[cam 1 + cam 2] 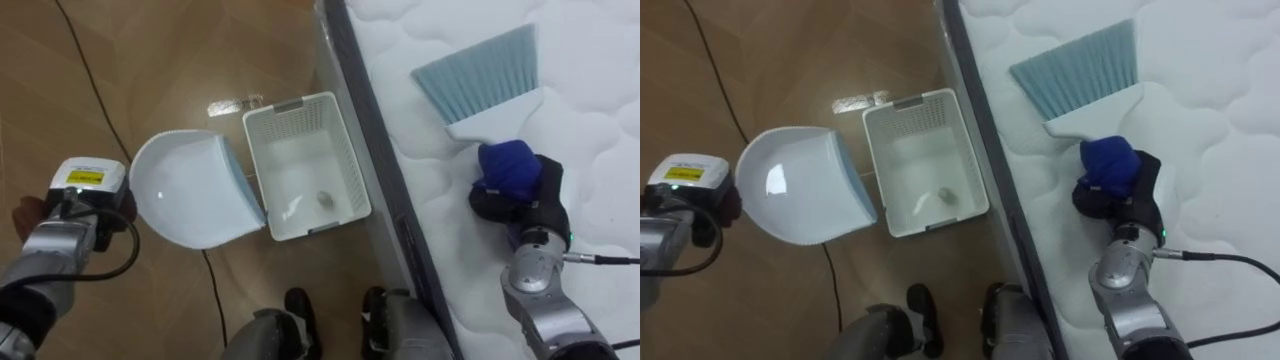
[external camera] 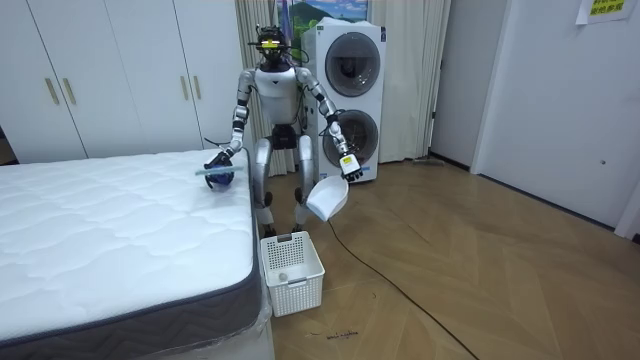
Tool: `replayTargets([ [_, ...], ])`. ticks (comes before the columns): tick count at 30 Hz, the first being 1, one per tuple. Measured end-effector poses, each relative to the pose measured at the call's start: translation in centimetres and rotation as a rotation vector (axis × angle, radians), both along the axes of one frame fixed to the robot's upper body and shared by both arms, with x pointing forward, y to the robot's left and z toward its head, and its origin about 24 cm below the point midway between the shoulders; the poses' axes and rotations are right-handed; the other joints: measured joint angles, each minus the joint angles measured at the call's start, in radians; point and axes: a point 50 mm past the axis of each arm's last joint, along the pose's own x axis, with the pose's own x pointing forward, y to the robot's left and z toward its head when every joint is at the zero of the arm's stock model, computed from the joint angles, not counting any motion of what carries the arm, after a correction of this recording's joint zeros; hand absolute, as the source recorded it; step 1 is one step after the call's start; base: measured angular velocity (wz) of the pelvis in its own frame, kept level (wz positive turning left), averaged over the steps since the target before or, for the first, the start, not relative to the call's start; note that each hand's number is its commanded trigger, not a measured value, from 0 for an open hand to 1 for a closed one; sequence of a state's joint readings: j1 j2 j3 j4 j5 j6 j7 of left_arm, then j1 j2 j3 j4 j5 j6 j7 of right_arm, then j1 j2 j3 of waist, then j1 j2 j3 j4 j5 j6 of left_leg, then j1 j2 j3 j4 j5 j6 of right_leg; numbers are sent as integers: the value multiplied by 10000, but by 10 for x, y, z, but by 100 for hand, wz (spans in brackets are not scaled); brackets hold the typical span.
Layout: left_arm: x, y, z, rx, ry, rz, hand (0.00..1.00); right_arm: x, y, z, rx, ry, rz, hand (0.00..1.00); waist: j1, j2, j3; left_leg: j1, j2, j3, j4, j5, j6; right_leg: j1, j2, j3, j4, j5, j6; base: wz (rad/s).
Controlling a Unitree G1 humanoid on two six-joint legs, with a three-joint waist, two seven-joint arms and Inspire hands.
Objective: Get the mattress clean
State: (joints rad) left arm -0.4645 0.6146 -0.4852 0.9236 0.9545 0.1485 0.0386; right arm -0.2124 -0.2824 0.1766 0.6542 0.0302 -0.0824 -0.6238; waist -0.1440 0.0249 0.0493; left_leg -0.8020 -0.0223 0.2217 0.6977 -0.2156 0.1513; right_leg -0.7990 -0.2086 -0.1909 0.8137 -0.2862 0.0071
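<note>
Robot stands at the side of the bed. Right hand rests on the mattress, fingers curled round the handle of the brush, whose pale bristles fan out flat on the quilting. Left hand is clamped on the white dustpan, held over the floor just beside the basket — a small scrap lies inside. Brush looks light, with a stiff body and soft, springy bristles — best gripped on the handle, close to the head. Dustpan looks like light, slick plastic.
</note>
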Motion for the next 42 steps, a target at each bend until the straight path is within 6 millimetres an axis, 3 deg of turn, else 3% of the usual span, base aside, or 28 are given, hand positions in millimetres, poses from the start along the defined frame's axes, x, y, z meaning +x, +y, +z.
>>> replayTargets([
  [20,1,7,4,-83,150,666,100,-3,-2,2,-203,-200,-792,0,157,11,2,92,137,-57,38,-22,-15,208,149,-72,-198,54,-26,-1],
  [28,11,-8,13,-2090,-1140,251,100,-20,1,-4,-217,-522,-360,0,144,127,15,813,265,-64,-8,-133,-80,950,302,-105,-478,89,-46,-5],
  [31,8,-9,14,-3835,-1782,839,100,-25,-8,-5,-377,-464,-466,0,158,293,-1,1271,339,-1,5,-278,-137,1368,406,5,-571,80,-43,-18],
  [32,5,-9,13,-4459,-1996,1074,100,-29,-11,-6,-374,-454,-570,0,135,429,-38,1462,467,11,85,-391,-166,1598,536,24,-682,68,-41,-25],
  [36,-9,-15,11,-6099,-2553,1194,100,-33,-19,-6,-118,-517,-811,0,463,543,-97,2179,785,570,66,-657,-279,1884,961,778,-824,149,-49,-58],
  [38,-18,-16,7,-6447,-2634,1194,100,-32,-20,-5,-150,-570,-792,0,673,508,-135,2551,686,526,-63,-696,-387,1964,1144,1240,-959,253,-59,-89],
  [42,-40,-30,-16,-7519,-2468,1472,100,-33,-26,-3,-75,-640,-929,0,629,518,-214,3508,233,-44,-746,-661,-577,2534,1520,2170,-1391,463,-26,-81],
])
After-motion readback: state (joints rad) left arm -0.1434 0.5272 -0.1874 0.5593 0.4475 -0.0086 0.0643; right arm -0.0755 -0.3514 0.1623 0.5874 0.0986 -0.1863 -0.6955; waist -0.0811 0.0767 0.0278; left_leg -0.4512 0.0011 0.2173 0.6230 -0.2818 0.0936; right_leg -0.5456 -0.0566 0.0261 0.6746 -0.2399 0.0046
